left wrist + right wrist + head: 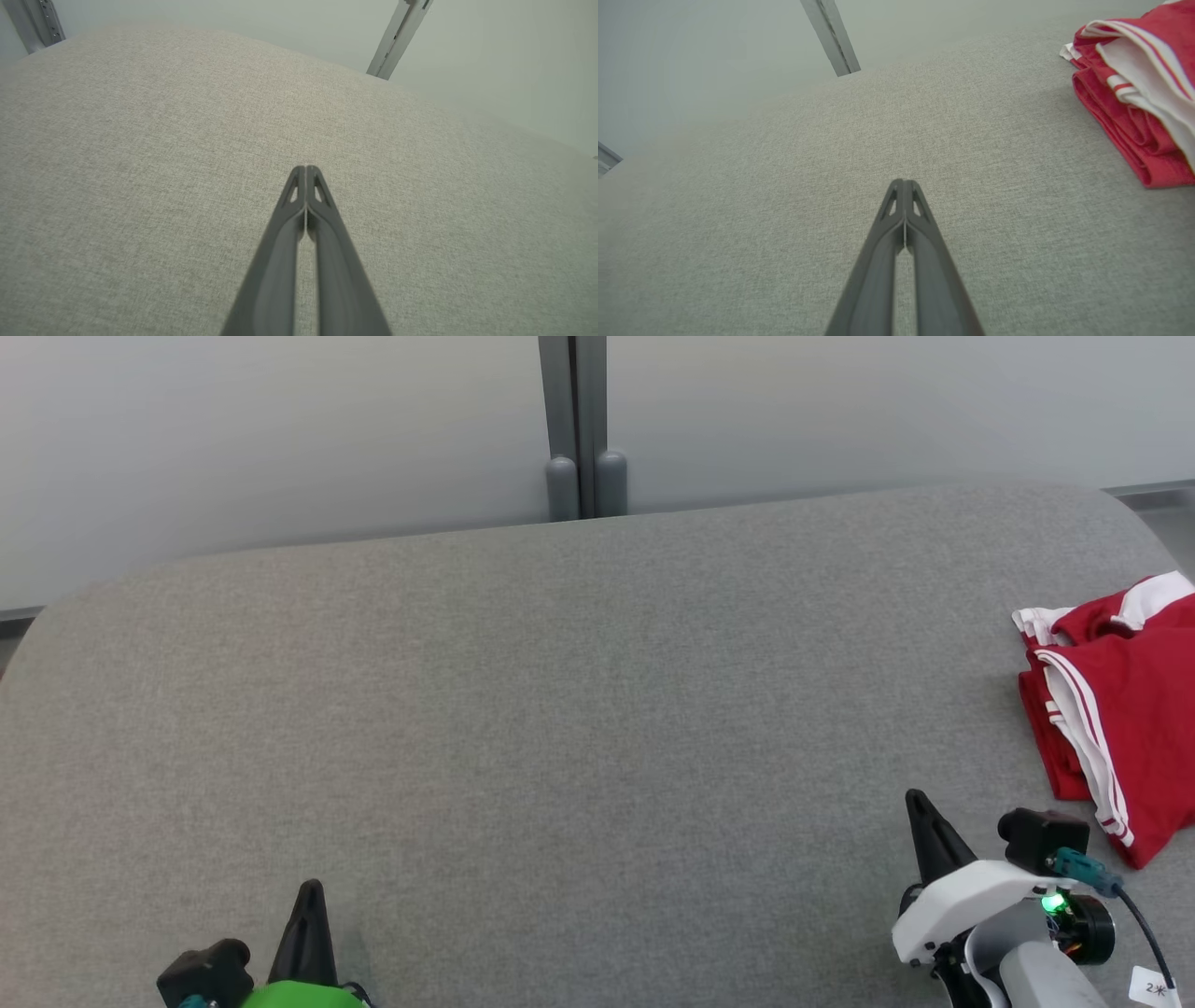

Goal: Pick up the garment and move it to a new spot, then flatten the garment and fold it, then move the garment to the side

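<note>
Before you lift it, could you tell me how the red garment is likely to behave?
The garment looks soft and folded in layers, so it would probably sag and unfold if lifted by one edge. On the woven surface, a push would likely bunch it rather than slide it.

Left end effector [309, 889] low, fingers pressed together, nothing held. Right end effector [915, 798] likewise, empty.

garment [1130, 709]: cut off at right edge | white tag [1156, 987]: cut off at bottom edge, marking unreadable
</note>
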### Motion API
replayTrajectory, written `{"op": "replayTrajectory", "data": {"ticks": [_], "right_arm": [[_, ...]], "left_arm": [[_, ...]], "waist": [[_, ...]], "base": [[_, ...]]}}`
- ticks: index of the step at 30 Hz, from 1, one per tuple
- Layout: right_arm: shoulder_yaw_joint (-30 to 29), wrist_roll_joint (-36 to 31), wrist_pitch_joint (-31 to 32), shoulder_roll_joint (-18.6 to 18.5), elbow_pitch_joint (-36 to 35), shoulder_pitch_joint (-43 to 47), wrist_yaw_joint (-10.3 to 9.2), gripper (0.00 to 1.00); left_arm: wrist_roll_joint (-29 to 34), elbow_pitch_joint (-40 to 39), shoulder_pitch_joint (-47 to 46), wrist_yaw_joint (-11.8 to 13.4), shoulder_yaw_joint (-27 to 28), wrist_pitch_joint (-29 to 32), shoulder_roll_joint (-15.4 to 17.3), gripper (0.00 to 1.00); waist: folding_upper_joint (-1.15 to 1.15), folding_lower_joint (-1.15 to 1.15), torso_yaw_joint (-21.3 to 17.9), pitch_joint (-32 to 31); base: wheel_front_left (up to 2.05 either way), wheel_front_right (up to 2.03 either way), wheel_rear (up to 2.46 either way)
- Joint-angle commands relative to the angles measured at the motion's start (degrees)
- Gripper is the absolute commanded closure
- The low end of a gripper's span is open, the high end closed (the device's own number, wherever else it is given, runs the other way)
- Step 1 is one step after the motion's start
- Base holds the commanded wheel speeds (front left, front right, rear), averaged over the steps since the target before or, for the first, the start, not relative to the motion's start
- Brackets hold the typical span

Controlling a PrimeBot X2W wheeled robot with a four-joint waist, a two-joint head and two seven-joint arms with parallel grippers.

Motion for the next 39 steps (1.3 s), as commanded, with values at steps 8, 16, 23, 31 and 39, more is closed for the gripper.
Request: {"op": "replayTrajectory", "data": {"ticks": [8,16,23,31,39], "right_arm": [[-0.5,9.9,2.1,-0.3,-3.8,0.3,-0.01,1.0],[-1.1,17.3,3.9,-0.3,-5.8,0.9,-0.02,1.0],[-1.6,23.3,5.5,-0.4,-7.3,1.4,-0.02,1.0],[-2.1,29.6,7.1,-0.4,-8.9,1.9,-0.03,1.0],[-2.6,35.4,8.6,-0.5,-10.3,2.4,-0.03,1.0]], "left_arm": [[-9.2,-2.0,-2.4,-0.4,1.2,2.2,0.2,1.0],[-16.1,-2.9,-3.1,-0.5,2.0,4.1,0.3,1.0],[-21.7,-3.6,-3.7,-0.5,2.7,5.7,0.3,1.0],[-27.5,-4.2,-4.3,-0.6,3.4,7.3,0.3,1.0],[-32.9,-4.9,-5.0,-0.7,4.1,8.8,0.4,1.0]], "waist": [[0.0,0.0,0.2,0.0],[0.0,0.0,0.4,-0.1],[0.0,0.0,0.5,-0.1],[0.0,0.0,0.7,-0.1],[0.0,0.0,0.9,-0.2]], "base": [[0.0,0.0,0.0],[0.0,0.0,0.0],[0.0,0.0,0.0],[0.0,0.0,0.0],[0.0,0.0,0.0]]}}
